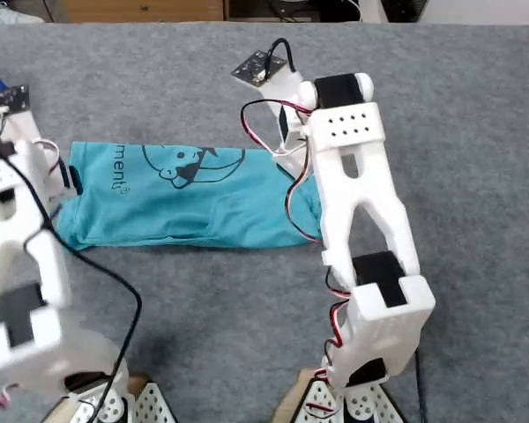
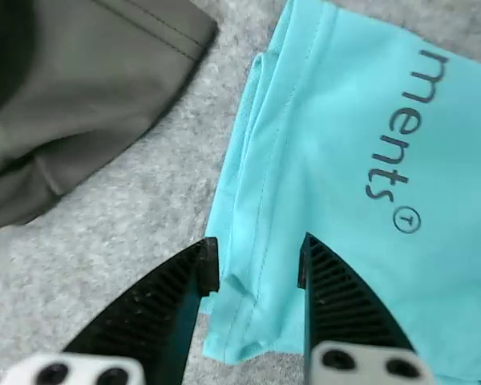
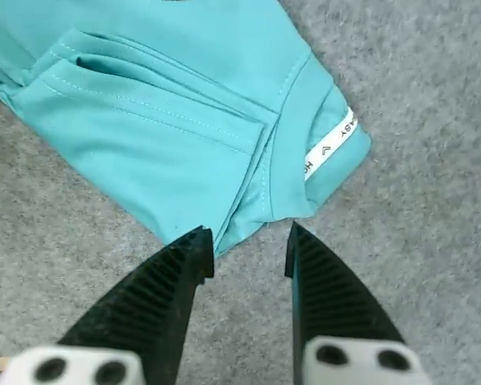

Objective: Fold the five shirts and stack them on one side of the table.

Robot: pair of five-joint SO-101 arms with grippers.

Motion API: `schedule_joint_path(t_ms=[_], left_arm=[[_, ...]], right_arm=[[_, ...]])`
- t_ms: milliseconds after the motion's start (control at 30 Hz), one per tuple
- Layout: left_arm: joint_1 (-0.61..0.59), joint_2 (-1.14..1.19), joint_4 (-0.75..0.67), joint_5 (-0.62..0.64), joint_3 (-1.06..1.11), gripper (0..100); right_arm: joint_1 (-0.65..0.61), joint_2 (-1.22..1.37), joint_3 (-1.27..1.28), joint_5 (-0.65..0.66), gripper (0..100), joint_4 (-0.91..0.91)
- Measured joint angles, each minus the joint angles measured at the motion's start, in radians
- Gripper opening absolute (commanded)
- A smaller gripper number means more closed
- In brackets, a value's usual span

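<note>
A teal shirt with a dark print lies folded into a long strip across the grey table. My left gripper hovers open over the strip's hem end, one finger on each side of the folded edge. At the other end, my right gripper stands open just above the collar corner of the teal shirt, where a white neck label shows. In the high view the left arm is at the strip's left end and the right arm covers its right end.
A dark grey garment lies next to the teal shirt's hem end, past the left arm. Grey felt table stretches bare to the right and in front of the shirt. Both arm bases stand at the near edge.
</note>
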Motion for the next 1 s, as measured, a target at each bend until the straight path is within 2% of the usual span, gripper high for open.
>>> schedule_joint_path(t_ms=[233,533,700,1000], left_arm=[[0.0,0.364,0.247,0.0,-0.451,18],[-0.029,0.69,0.437,-0.058,-0.872,18],[-0.035,0.806,0.476,-0.081,-1.01,18],[-0.032,0.898,0.523,-0.083,-1.108,18]], right_arm=[[0.002,0.002,0.0,0.015,15.8,0.018],[0.002,0.002,0.0,0.021,15.8,0.025],[0.002,0.002,0.0,0.021,15.8,0.025],[0.002,0.002,0.0,0.021,15.6,0.025]])
